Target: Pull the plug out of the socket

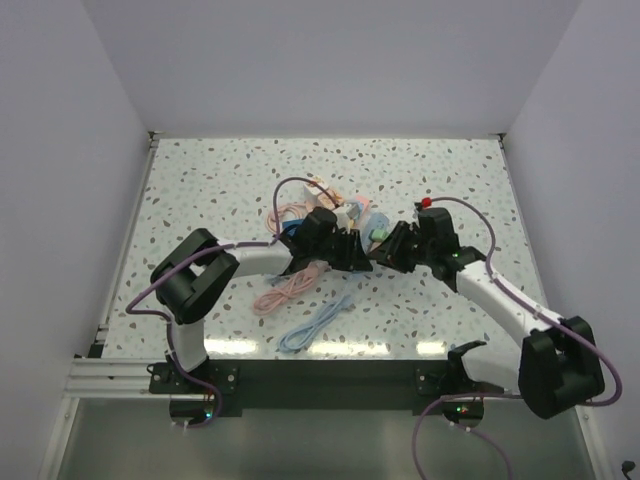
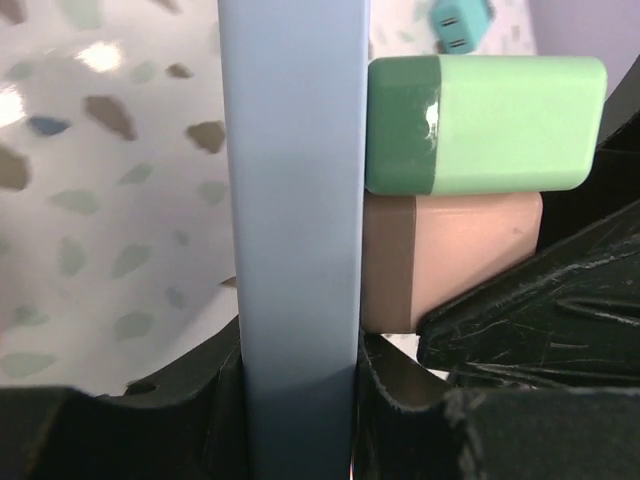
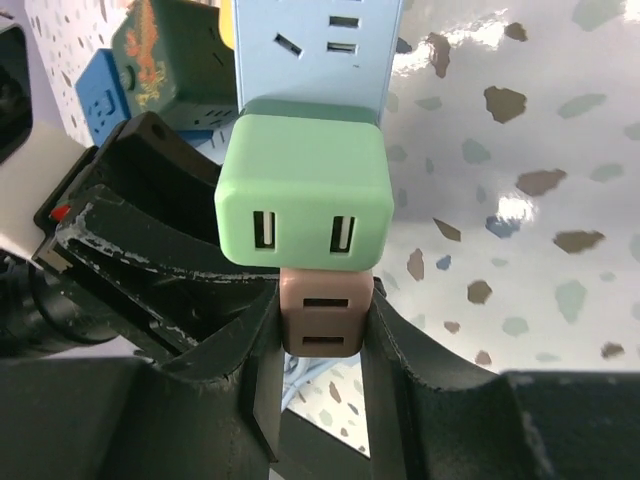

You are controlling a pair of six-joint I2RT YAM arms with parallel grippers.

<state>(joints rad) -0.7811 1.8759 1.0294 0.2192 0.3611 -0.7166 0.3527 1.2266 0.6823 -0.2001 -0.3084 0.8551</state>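
Observation:
A light blue power strip (image 2: 295, 220) stands edge-on between my left gripper's jaws, which are shut on it (image 2: 300, 420). Two plugs sit in its face: a green one (image 2: 490, 120) and a pink one (image 2: 460, 255) below it. In the right wrist view the strip (image 3: 320, 50) is at top, the green plug (image 3: 303, 190) below it, and the pink plug (image 3: 325, 315) is clamped between my right gripper's jaws (image 3: 322, 340). From above, both grippers meet mid-table, left (image 1: 345, 248) and right (image 1: 393, 248), with the green plug (image 1: 380, 231) between them.
Pink (image 1: 285, 290) and blue (image 1: 318, 325) cables lie on the speckled table in front of the left arm. More chargers sit behind the strip: blue (image 3: 100, 100) and dark green (image 3: 165, 60). A teal adapter (image 2: 460, 22) lies further off. White walls enclose the table.

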